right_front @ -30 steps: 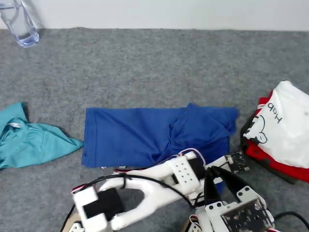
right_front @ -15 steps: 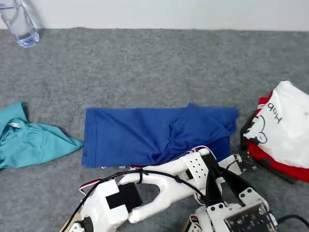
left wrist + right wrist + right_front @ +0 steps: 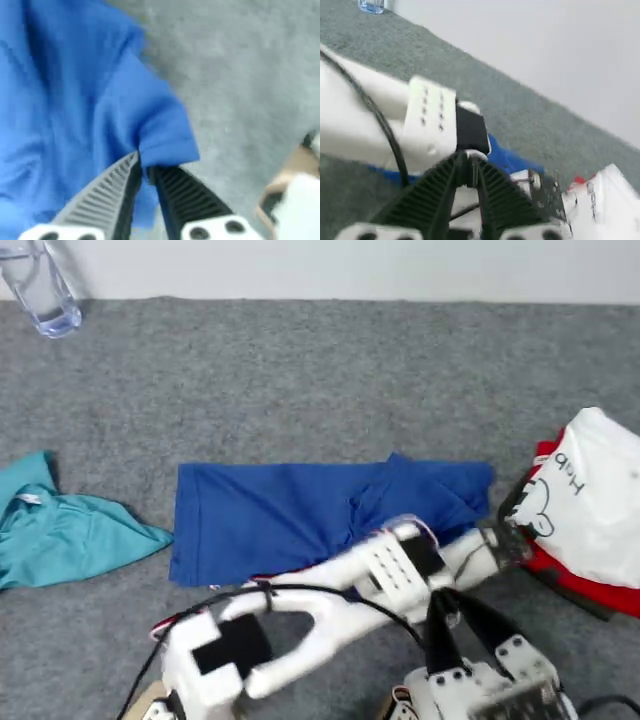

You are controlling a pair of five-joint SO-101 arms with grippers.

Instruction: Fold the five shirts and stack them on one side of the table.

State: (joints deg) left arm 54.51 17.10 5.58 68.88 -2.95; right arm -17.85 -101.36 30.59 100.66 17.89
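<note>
The blue shirt [image 3: 280,515] is lying flat in the middle of the grey table [image 3: 300,380], stretched sideways as a long band, with its right end doubled over in loose creases. The left arm [image 3: 330,610] is stretching from the near edge across the shirt's near right part, and the left gripper [image 3: 503,543] is hanging low at the shirt's near edge, left of its near right corner. In the left wrist view its fingers [image 3: 107,192] are pressing almost together, a thin slit between them, with their tips meeting the hem of a sleeve [image 3: 165,135]; whether any cloth is caught between them cannot be told. The right gripper [image 3: 468,167] is hanging high at the near edge, just behind the left arm's wrist, its fingers closed tip to tip on nothing. At the right edge a white shirt [image 3: 590,500] is resting on top of a red shirt [image 3: 575,585]. A teal shirt [image 3: 60,525] is lying crumpled at the left edge, its right tip almost touching the blue one. A glass [image 3: 40,290] is standing at the far left corner.
</note>
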